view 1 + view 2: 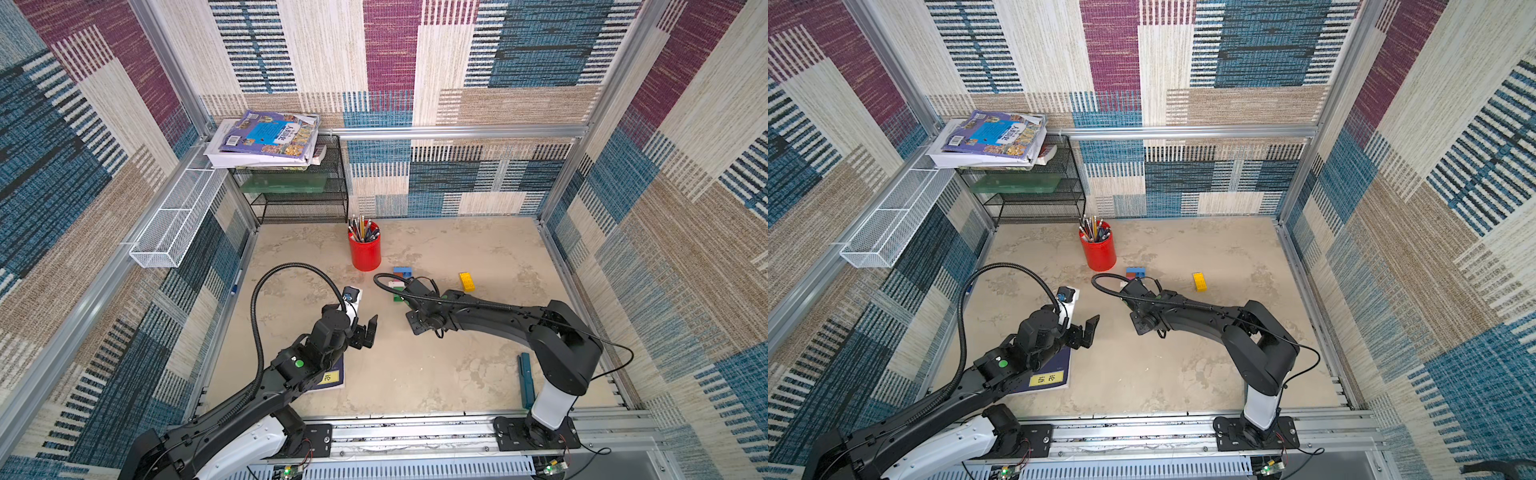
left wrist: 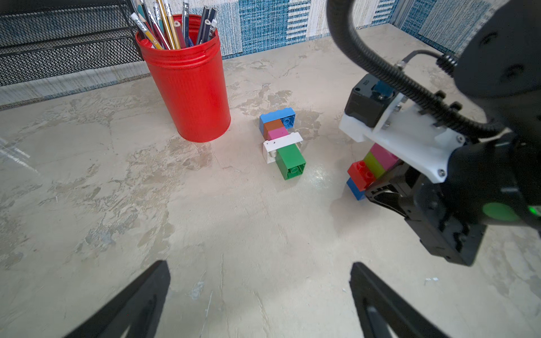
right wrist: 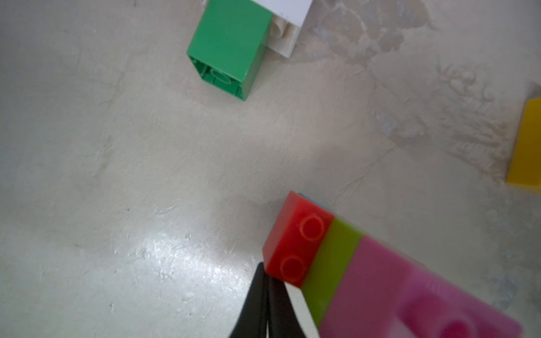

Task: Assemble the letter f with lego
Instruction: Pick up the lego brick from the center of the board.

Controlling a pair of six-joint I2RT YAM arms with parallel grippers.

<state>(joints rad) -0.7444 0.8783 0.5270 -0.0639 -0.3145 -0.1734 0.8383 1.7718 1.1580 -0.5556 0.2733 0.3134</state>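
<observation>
Left gripper [image 2: 260,264]: jaws spread wide, nothing between them. It hangs over bare table [image 2: 205,228], well back from the red pencil cup [image 2: 190,85] on the arms' side.

Right gripper [image 3: 263,275]: fingers pressed together, holding nothing. The tips sit against the red end of the short stack [image 2: 374,164], which runs red, lime, pink, with a blue brick under it. The stack is beside the fingers, not between them. It lies near the cup, toward the right arm's side and a little nearer the arms.

Long run [image 2: 282,143]: blue, brown, pink, white and green, lying flat just beside the cup. Its green end [image 2: 291,159] points toward the short stack, with bare table between the two.

Yellow brick [image 1: 466,281]: loose, well off from the cup on the right arm's side.

Judgement: the step looks like building the short stack into its own letter f. Closed tips can only nudge it. Push low and square on the end face so the stack slides without turning. To lift it instead, part the fingers and straddle its long sides.
</observation>
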